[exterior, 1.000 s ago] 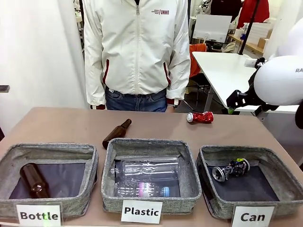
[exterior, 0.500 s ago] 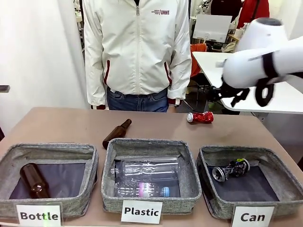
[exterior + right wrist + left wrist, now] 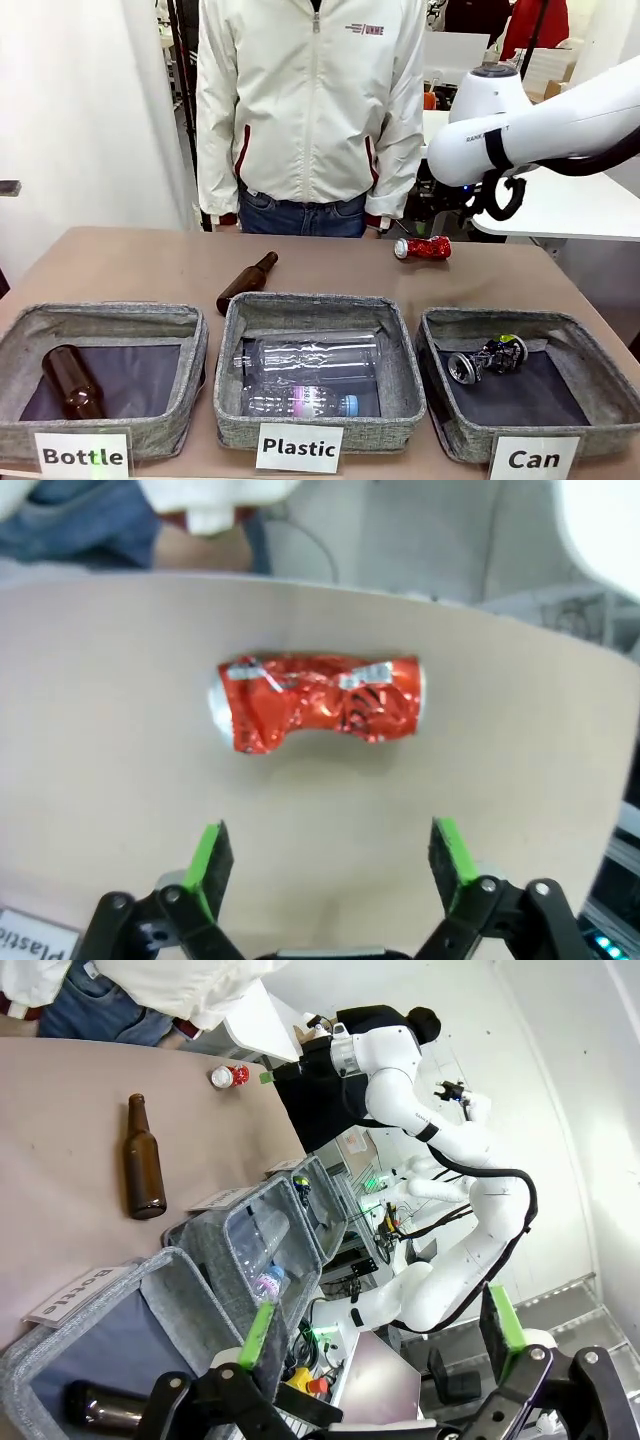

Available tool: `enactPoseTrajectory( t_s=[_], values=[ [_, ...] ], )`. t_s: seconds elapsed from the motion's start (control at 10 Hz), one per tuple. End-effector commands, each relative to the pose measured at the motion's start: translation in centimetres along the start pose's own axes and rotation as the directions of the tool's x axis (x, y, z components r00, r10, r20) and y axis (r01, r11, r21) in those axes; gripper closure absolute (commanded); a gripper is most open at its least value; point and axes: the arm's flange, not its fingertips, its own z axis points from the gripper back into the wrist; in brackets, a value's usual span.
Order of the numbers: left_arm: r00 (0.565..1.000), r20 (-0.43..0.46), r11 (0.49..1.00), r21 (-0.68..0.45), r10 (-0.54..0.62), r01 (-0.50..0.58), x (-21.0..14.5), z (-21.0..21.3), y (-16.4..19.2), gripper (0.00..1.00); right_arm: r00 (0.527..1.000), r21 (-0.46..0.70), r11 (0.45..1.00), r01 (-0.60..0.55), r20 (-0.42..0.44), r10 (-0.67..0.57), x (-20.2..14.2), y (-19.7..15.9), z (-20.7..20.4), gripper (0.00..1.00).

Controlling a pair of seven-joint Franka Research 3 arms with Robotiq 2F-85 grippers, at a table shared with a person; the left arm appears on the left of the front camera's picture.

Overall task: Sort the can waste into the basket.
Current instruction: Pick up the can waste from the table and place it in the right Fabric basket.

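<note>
1. We're looking at the glossy white, rounded right arm [image 3: 545, 120], a black band round it, dark lettering beside.
2. A black cable loop [image 3: 491, 190] hangs under it.
3. Our right gripper [image 3: 330, 830]: black linkage fingers, bright green pads [image 3: 208, 870], round pivot pins.
4. Our left gripper [image 3: 380, 1305] matches: black, green-padded.
5. The person wears a white zip jacket [image 3: 300, 100], red-trimmed, red chest logo, over blue jeans [image 3: 300, 213].

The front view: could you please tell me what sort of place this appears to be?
Probably a robotics lab set up for waste sorting: a white robot arm reaches over a brown table holding the carded Bottle basket, Plastic basket and Can basket; a white workbench stands behind.
</note>
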Motion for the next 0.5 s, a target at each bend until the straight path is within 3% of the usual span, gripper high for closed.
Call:
enactPoseTrajectory(
  t_s=[0.0,0.3,0.4],
  values=[
    [1.0,-0.012,1.0,-0.003,0.003,-0.003,-0.2,0.1,-0.3,0.0,1.0,-0.002,1.0,-0.028,0.011,0.028,-0.2,0.7,-0.2,0.0],
    [1.0,-0.012,1.0,-0.003,0.003,-0.003,-0.2,0.1,-0.3,0.0,1.0,-0.001,1.0,-0.005,-0.001,0.005,0.0,0.2,0.0,0.0],
    [1.0,-0.012,1.0,-0.003,0.003,-0.003,-0.2,0.1,-0.3,0.0,0.996,0.049,0.995,-0.085,-0.016,0.086,0.9,-1.0,-0.1,0.0]
  ],
)
